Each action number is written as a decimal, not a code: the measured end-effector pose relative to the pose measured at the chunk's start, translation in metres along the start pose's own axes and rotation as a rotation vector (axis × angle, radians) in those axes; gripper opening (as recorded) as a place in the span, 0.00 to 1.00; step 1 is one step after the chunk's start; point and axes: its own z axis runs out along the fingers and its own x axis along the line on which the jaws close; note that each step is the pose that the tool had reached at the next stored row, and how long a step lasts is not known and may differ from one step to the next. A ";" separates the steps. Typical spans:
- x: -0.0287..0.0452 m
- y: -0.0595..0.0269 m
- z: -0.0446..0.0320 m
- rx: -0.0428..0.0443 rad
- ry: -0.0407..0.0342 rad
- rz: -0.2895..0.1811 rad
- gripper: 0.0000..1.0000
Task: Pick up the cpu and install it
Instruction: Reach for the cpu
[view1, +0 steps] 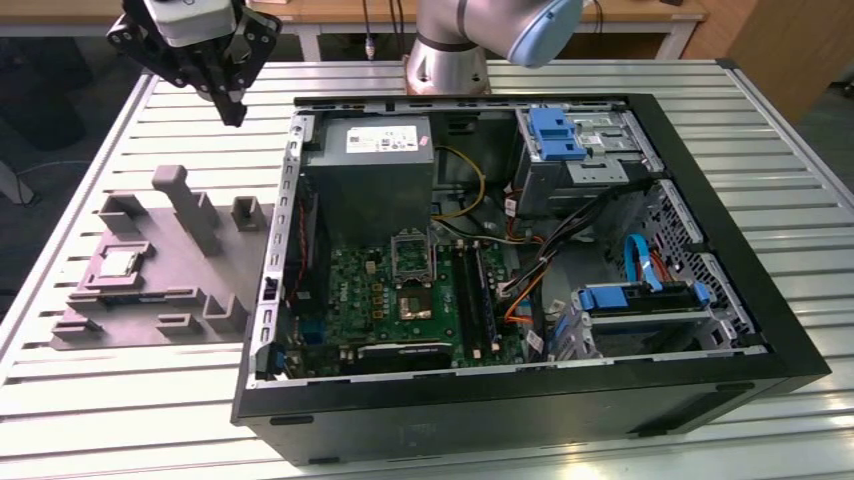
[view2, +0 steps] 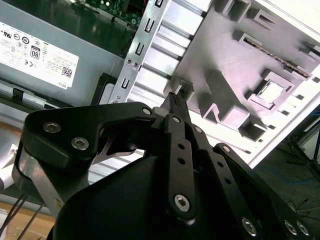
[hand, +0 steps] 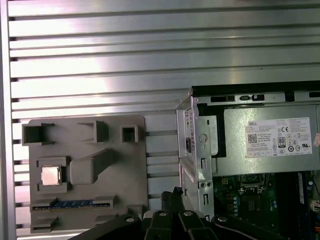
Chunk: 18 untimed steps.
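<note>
Gripper jaws are sitting together, empty, hovering above the table between tray and case. The cpu is lying in a tray pocket near the table's edge at the exterior view's left; pickup and installing are both remaining.

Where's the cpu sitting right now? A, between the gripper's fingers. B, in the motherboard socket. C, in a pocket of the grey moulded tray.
C: the cpu lies in a square pocket of the grey moulded tray, beside the open computer case.
</note>
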 end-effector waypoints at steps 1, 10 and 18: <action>0.0002 0.0000 0.0000 0.0000 0.0000 0.000 0.11; 0.0070 -0.0005 -0.0001 0.0000 0.0000 0.000 0.11; 0.0126 -0.0010 -0.0002 0.0000 0.0000 0.000 0.11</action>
